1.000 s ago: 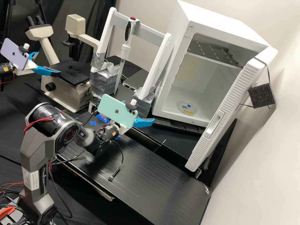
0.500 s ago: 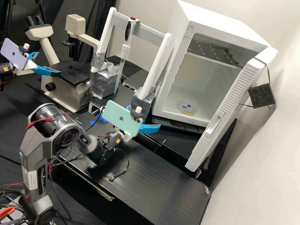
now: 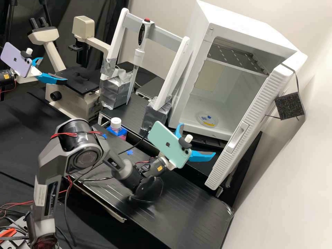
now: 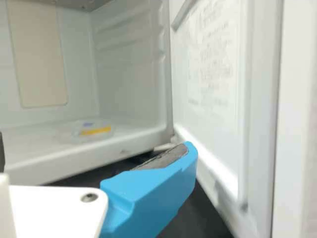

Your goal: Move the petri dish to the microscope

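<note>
The petri dish (image 3: 207,118) sits inside the open incubator (image 3: 249,27), flat on its floor near the front; in the high view it lies at about one o'clock from the gripper (image 3: 197,139). The jaws are spread wide, with nothing between them. The step in hand looks like the approach: best to come in low and level, blue fingers (image 4: 153,193) kept apart, clear of the door (image 3: 266,93) at roughly three o'clock, and of the raised front lip. Straddle the dish at mid-wall height, then close softly, since a hard squeeze could pop a lid or make the smooth wall slip. Lift only a little and back straight out before swinging towards the microscope (image 3: 76,107), at about ten o'clock. As for pointing — the dish is round, lid side apparently up, so it has no long axis; its yellow strip (image 3: 209,123) marks the near side, at about five o'clock, running roughly from ten to four.
</note>
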You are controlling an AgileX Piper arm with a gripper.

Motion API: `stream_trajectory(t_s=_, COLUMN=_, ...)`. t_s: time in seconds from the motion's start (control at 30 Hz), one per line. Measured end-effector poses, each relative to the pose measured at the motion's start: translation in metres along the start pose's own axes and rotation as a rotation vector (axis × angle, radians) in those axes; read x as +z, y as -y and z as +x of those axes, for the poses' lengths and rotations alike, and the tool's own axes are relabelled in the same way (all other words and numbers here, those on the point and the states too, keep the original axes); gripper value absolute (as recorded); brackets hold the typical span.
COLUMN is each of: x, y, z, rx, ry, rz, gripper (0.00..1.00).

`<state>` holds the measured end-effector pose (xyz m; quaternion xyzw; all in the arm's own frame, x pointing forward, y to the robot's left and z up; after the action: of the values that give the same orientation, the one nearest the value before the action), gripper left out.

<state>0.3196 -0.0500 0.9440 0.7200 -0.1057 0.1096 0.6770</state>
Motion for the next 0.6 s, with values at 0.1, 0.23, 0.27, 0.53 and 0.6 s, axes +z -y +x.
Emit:
stream_trajectory(t_s=0.1, x=0.0, y=-0.003, z=0.022, rx=0.0, ry=-0.005, rz=-0.012, gripper=1.0)
stream_trajectory(t_s=0.23, x=-0.003, y=-0.002, z=0.054, rx=-0.033, ry=-0.037, rz=0.007, gripper=1.0)
stream_trajectory(t_s=0.27, x=-0.004, y=0.0, z=0.061, rx=-0.052, ry=-0.046, rz=0.011, gripper=1.0)
stream_trajectory(t_s=0.53, x=-0.001, y=0.013, z=0.099, rx=-0.187, ry=-0.122, rz=0.046, gripper=1.0)
stream_trajectory(t_s=0.6, x=0.001, y=0.014, z=0.106, rx=-0.199, ry=-0.123, rz=0.03, gripper=1.0)
